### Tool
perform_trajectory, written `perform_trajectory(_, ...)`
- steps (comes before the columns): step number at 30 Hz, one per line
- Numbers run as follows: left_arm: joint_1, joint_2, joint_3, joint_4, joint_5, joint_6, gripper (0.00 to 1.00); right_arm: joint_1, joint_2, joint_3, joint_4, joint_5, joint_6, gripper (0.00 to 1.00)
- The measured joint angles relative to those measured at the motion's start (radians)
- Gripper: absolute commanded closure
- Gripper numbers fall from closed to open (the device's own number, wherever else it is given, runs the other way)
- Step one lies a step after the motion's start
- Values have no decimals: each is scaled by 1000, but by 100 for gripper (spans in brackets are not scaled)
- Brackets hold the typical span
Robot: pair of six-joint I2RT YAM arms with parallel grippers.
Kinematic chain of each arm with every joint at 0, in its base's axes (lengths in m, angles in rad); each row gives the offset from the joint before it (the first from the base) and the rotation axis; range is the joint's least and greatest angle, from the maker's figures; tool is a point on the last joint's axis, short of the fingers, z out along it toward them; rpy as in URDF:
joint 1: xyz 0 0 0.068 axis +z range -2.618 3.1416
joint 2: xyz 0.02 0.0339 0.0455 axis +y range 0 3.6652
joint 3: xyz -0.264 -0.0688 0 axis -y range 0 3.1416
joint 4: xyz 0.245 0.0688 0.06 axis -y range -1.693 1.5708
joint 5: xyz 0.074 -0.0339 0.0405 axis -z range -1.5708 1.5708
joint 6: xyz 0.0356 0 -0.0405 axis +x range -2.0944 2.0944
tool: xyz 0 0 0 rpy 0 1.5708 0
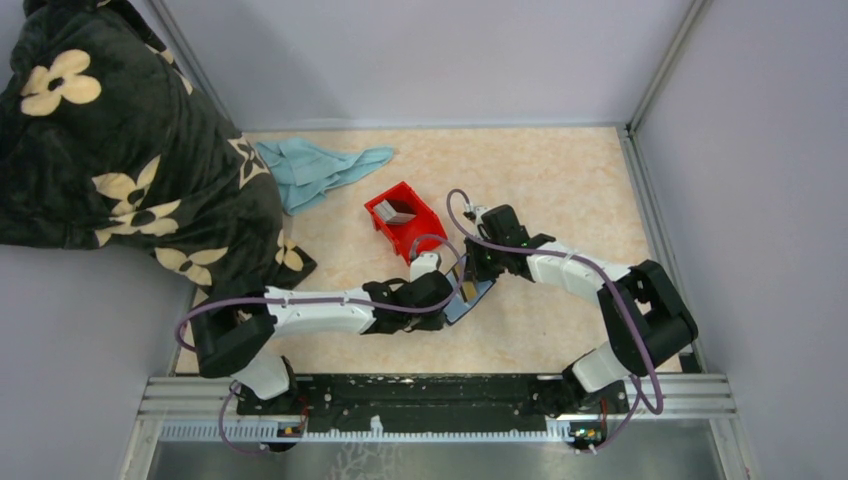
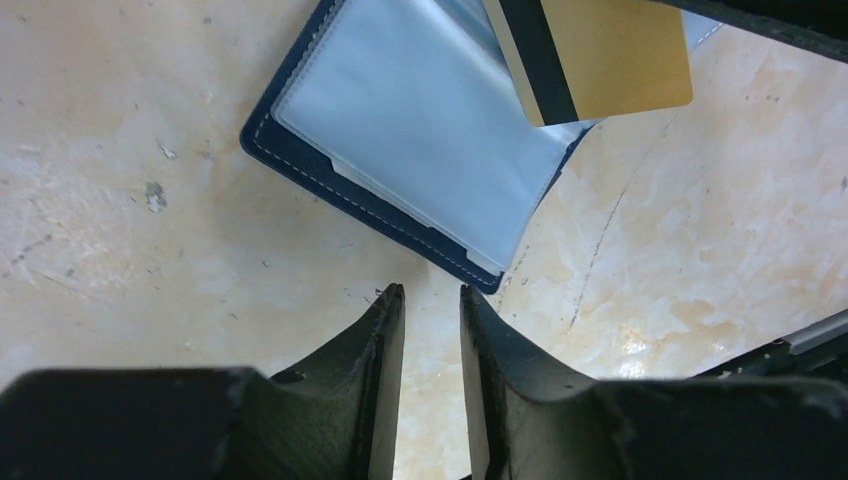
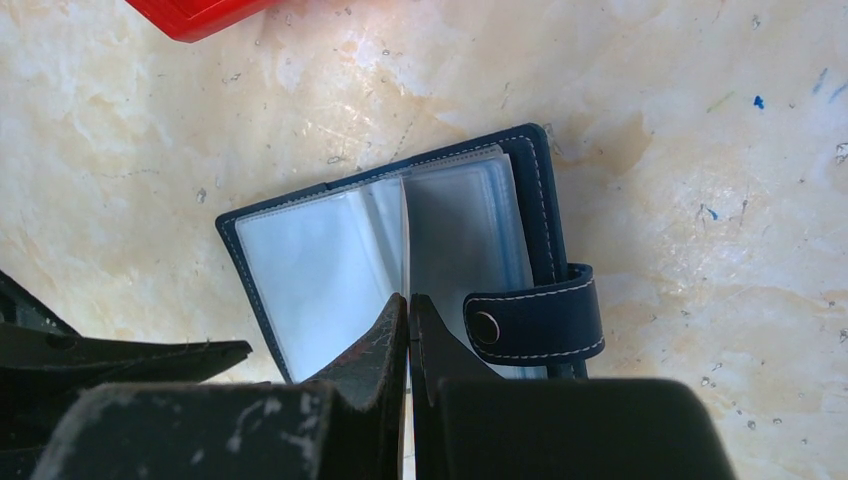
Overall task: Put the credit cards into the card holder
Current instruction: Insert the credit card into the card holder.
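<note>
Two risks. My left gripper is narrowly parted and empty, just off the card holder corner, so nothing pins the holder: a push from the gold card could skate it across the surface, or the card could snag a sleeve lip. The holder lies open just beside the red bin, long axis crosswise in my right wrist view, tab right. My right gripper pinches the card edge-on, in line with the fold.
</note>
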Motion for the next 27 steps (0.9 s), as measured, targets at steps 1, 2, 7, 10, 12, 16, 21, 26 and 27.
perform_trajectory(1, -6, 0, -1, 0, -3, -11, 71, 0, 0, -3, 4, 0, 0, 100)
perform_trajectory(2, -10, 0, -2, 0, -7, -24, 73, 0, 0, -3, 4, 0, 1, 100)
perform_trajectory(7, -16, 0, -3, -2, -10, -55, 82, 0, 0, -4, 4, 1, 2, 100)
perform_trajectory(10, -24, 1, -9, 4, -5, -69, 82, 0, 0, -4, 3, 4, 2, 100)
perform_trajectory(12, -39, 1, -20, 11, -2, -79, 80, 0, 0, -4, 3, 6, 2, 100)
perform_trajectory(16, -89, 1, -44, 15, 1, -89, 78, 0, 0, -4, 2, 12, 12, 100)
perform_trajectory(21, -126, 7, -46, 27, 0, -101, 77, 0, 0, -4, 2, 15, 20, 100)
perform_trajectory(26, -142, 55, -23, 73, -8, -115, 74, 1, 0, -4, 1, 19, 26, 100)
perform_trajectory(27, -144, 65, -16, 82, -12, -117, 74, 1, 0, -4, 1, 21, 28, 100)
